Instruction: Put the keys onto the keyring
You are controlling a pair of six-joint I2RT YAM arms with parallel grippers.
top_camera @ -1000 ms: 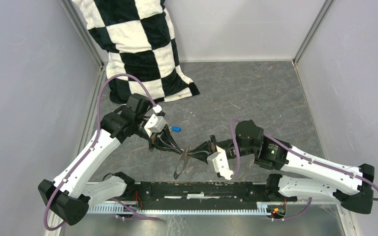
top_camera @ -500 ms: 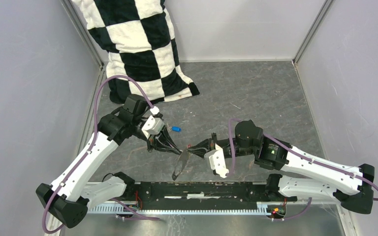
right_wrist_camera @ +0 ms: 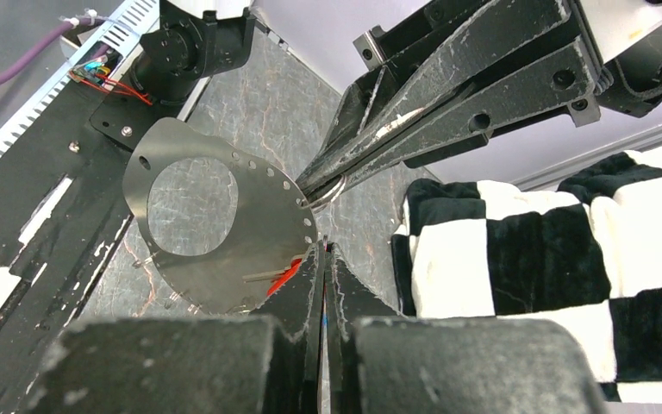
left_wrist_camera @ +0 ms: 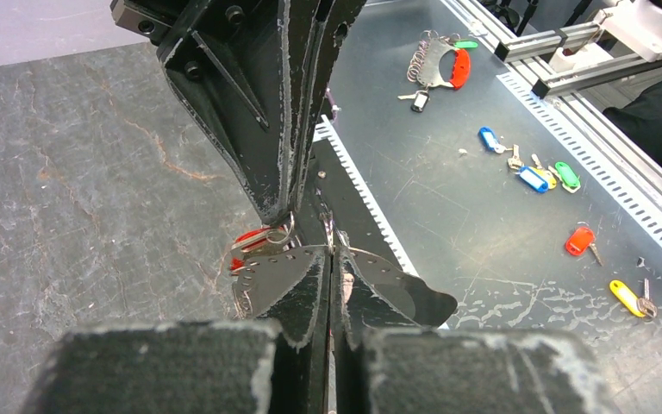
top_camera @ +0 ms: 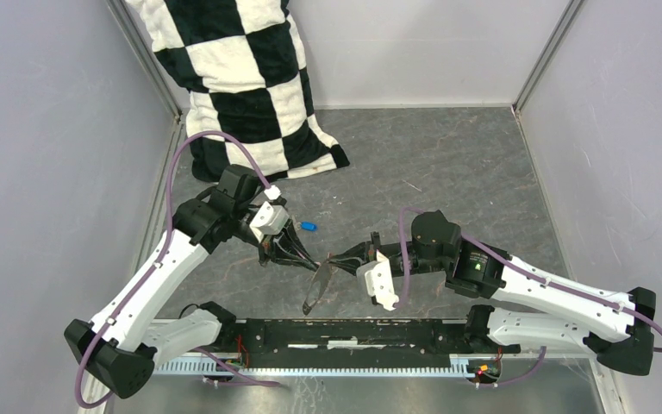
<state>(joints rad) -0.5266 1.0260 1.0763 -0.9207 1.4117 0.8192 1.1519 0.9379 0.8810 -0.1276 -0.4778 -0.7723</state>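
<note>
Keyring (right_wrist_camera: 267, 233): thin grey metal plate-hoop with a wide opening and small holes along its rim. It hangs on edge between the two sets of fingertips, its lower end dropping toward the arm bases.
Left gripper (top_camera: 304, 257): fingers pressed together, pinching the keyring's upper rim. It reaches in from the left and meets the other gripper tip to tip.
Right gripper (top_camera: 332, 259): fingers pressed together on the metal end of the red key, right against the keyring's rim.
Red key (left_wrist_camera: 250, 241): at the right gripper's tips, touching the keyring's holed edge; its red head sticks out to one side.
Blue key (top_camera: 309, 227): flat on the table just beyond the left gripper, apart from both sets of fingertips.
</note>
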